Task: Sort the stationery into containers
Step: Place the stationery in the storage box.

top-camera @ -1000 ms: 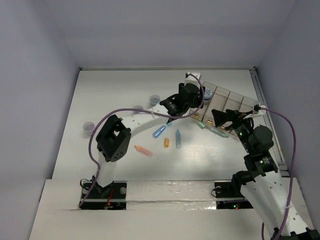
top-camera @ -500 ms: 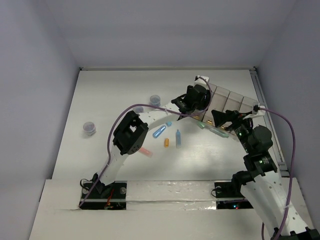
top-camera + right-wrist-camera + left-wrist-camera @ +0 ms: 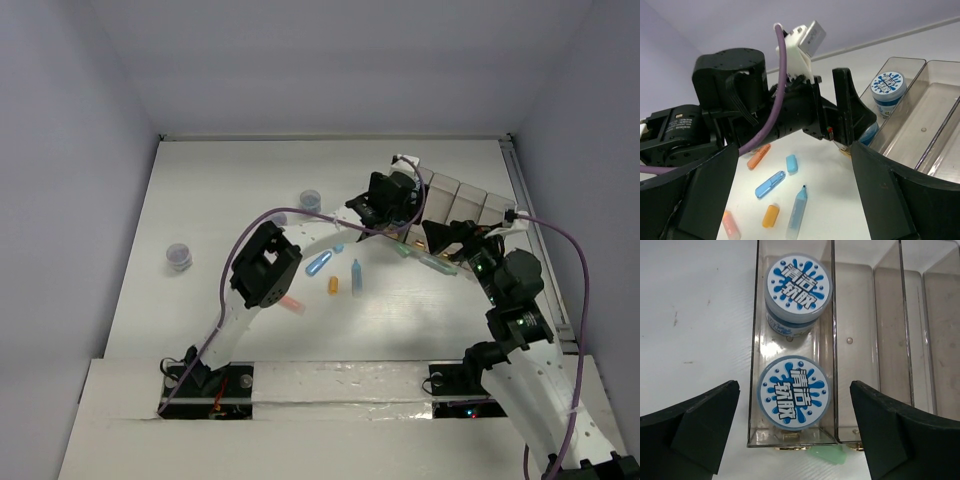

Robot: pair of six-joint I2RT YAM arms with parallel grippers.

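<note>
**Layout on the table**

Your organiser box (image 3: 468,200) sits at the far right of the table (image 3: 230,180). Its leftmost compartment holds two tubs in line, the rear tub (image 3: 797,287) behind the front tub (image 3: 794,392). Two sticks lie against the box's near wall. The loose sticks (image 3: 356,277) lie left of the box and nearer you. Three outlying tubs stand farther left: two close together at the back, and the left-edge tub (image 3: 179,256).

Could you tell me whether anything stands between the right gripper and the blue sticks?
Only a pale green stick lies between the right gripper and the blue sticks; the left gripper hangs aside, over the box.
</note>
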